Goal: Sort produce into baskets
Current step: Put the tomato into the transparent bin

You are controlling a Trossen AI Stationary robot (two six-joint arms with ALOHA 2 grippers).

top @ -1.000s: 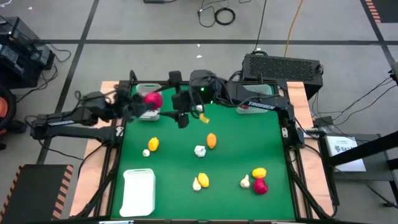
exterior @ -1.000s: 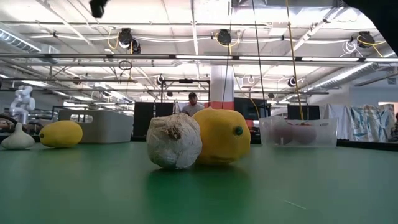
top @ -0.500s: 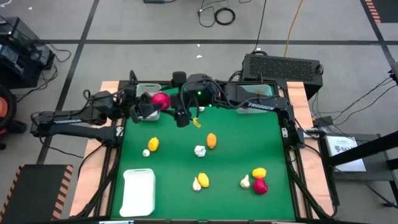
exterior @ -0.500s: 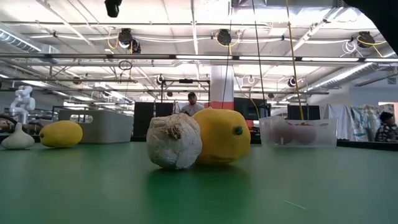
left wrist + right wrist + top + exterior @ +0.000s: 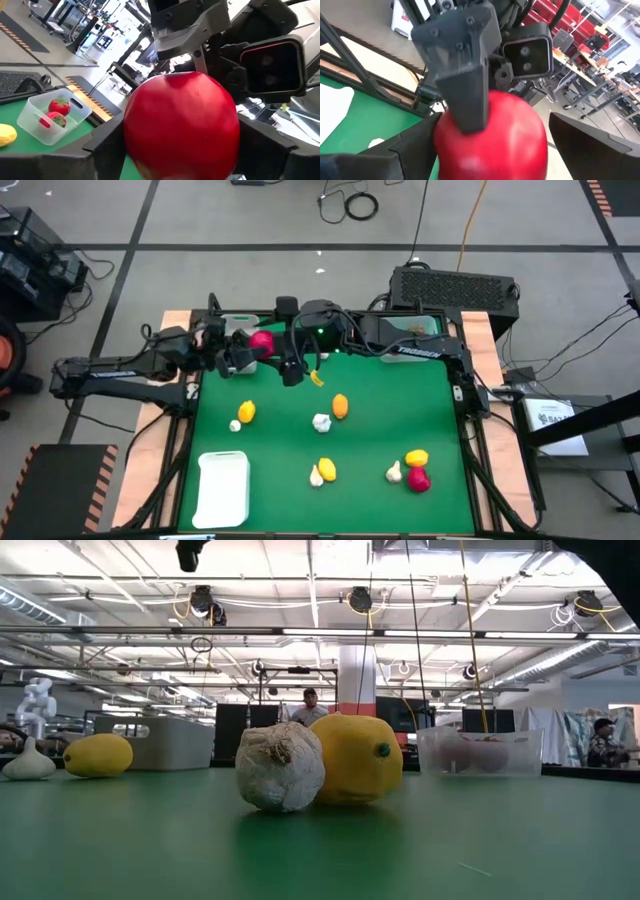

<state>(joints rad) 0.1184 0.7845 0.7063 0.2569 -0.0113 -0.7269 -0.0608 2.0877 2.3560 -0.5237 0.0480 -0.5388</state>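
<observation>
A red round fruit [image 5: 262, 340] is held in the air over the table's far left part by my left gripper [image 5: 250, 348], which is shut on it. My right gripper [image 5: 285, 363] is open just right of it. In the right wrist view its two fingers [image 5: 395, 150] stand on either side of the fruit [image 5: 510, 135]. Yellow-orange fruits [image 5: 340, 405], whitish bulbs [image 5: 321, 421] and another red fruit [image 5: 418, 479] lie on the green table. The clear bin [image 5: 52, 117] holds red fruits. My left gripper pinches the red fruit's two opposite sides [image 5: 135, 125] between its two fingers [image 5: 107, 145]. The fingers lie about level and point toward the table's right. The fruit is lifted clear of the table.
A grey-white bin [image 5: 165, 740] stands at the far left, mostly under my left arm in the high view. A flat white tray [image 5: 224, 485] lies at the near left. People show in the room beyond the table [image 5: 310, 705].
My left gripper has carried the red fruit toward the table's right, up to my right gripper, and the fruit stays lifted clear. My right gripper has barely moved.
</observation>
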